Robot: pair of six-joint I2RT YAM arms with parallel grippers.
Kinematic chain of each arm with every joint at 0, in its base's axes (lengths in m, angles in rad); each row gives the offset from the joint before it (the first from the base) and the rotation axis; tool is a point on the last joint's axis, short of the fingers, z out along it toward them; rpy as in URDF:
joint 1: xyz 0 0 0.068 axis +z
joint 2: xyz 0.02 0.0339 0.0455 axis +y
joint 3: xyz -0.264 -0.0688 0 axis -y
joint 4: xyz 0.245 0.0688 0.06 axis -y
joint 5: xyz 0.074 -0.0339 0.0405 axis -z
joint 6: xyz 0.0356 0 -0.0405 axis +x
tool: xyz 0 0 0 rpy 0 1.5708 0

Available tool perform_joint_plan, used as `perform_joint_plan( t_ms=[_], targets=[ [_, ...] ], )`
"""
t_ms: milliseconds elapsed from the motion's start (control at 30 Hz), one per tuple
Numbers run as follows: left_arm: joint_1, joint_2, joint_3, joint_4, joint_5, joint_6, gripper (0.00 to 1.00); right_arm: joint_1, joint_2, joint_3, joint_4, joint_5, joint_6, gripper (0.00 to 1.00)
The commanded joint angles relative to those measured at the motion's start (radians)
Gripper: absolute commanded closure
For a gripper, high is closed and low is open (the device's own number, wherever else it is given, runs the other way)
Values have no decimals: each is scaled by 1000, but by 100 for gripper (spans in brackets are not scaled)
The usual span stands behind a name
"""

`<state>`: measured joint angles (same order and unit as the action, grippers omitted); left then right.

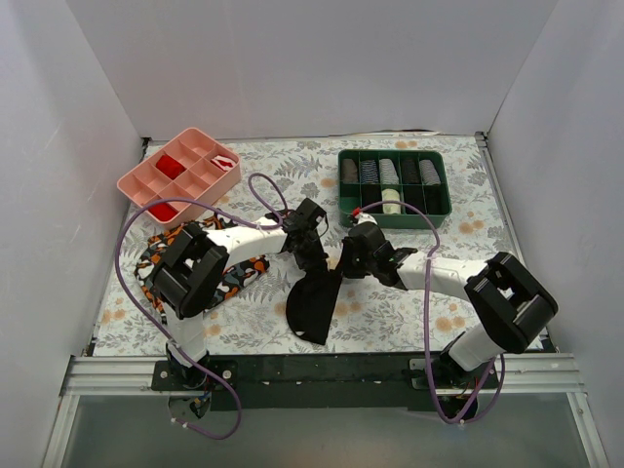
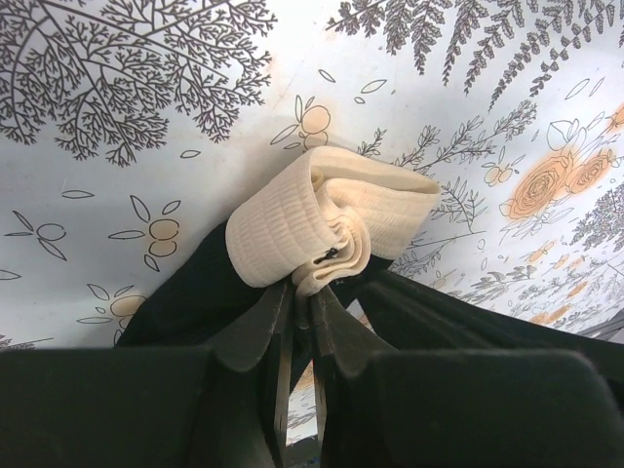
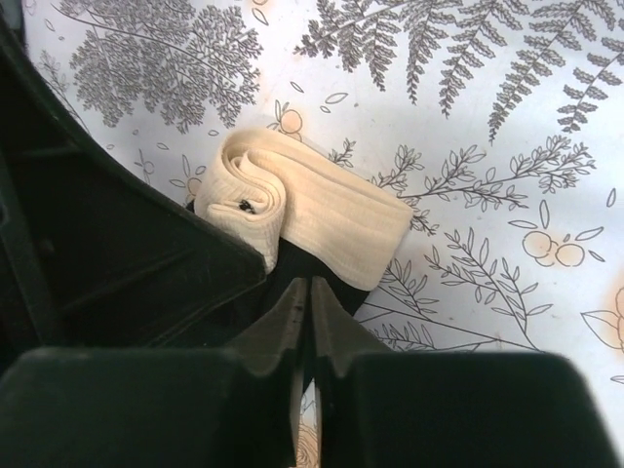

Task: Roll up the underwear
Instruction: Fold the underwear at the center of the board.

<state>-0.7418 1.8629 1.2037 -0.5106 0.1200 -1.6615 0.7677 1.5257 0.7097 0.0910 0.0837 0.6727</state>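
The underwear [image 1: 314, 300] is black with a cream waistband and lies on the floral tablecloth at centre front, its black body trailing toward the near edge. The waistband [image 2: 312, 219] is folded over into a loose roll, and it also shows in the right wrist view [image 3: 312, 210]. My left gripper [image 1: 310, 255] is shut, its fingertips [image 2: 292, 292] pinching the rolled waistband's end. My right gripper [image 1: 344, 261] is close beside it on the right, jaws closed at the black fabric [image 3: 322, 273] just below the waistband. The left gripper's body [image 3: 107, 244] fills the left of the right wrist view.
A pink compartment tray [image 1: 148, 178] stands at the back left. A green tray [image 1: 343, 185] with rolled items stands at the back right. An orange, black and white patterned cloth [image 1: 156, 255] lies under the left arm. White walls enclose the table.
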Motion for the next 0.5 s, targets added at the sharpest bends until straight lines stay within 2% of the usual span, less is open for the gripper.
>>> perform_joint_plan(
  t_ms=[0,100,467],
  targets=[
    [-8,28,-3,-14,-3,12,94,4,-9,14,-30,18,-16,93],
    [-10,25,11,-23,0,17,94,4,17,20,-43,14,-16,99],
    [-21,-1,138,-78,23,32,94,4,63,-12,-34,30,11,99]
  ],
)
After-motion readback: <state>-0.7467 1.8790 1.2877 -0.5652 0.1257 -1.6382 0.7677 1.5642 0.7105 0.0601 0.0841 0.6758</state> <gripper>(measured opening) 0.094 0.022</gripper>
